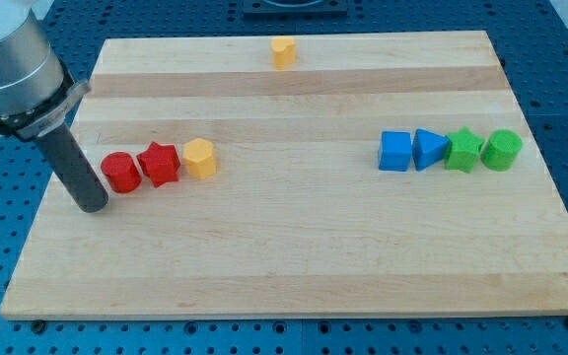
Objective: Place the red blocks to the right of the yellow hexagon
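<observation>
- Rod only, with no pincer on this rig (so nothing is open, clenched or grasping); my tip (93, 205) rests on the board (294, 266) at the view's left, just beside and slightly below the red cylinder (120, 172).
- Red cylinder, red star (159, 165) and yellow hexagon (199, 158) sit in a tight row, each touching or nearly touching the next, with both reds on the hexagon's left.
- Handling, as I judge it: small hard plastic pieces, light and stiff, apt to slide freely on smooth wood and to spin if pushed off-centre.
- Contact choice: push each red through its middle; the star's points will likely make it twist, so a flat-on push between two points seems safest.
- Risk: pushing the row straight rightward would carry the hexagon along, so the reds probably need routing around it.
- Elsewhere: a second yellow block (283, 51) near the top edge, and blue and green blocks far right, well apart.
</observation>
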{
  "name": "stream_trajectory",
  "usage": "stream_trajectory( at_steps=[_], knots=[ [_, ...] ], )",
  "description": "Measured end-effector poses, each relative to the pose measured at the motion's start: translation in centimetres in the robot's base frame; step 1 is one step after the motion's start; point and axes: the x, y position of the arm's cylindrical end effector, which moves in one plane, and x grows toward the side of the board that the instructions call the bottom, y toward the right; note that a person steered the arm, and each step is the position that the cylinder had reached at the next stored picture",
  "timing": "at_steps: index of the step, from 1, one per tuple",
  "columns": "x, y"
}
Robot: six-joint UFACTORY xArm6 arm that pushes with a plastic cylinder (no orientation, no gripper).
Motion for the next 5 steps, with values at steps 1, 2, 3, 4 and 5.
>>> stream_trajectory(
  at_steps=[1, 2, 3, 4, 5],
  knots=[
    [-1.4, 0.0],
    [-2.3, 0.0],
    [-2.6, 0.0],
    [-2.7, -0.1],
    [-2.4, -2.9]
  ],
)
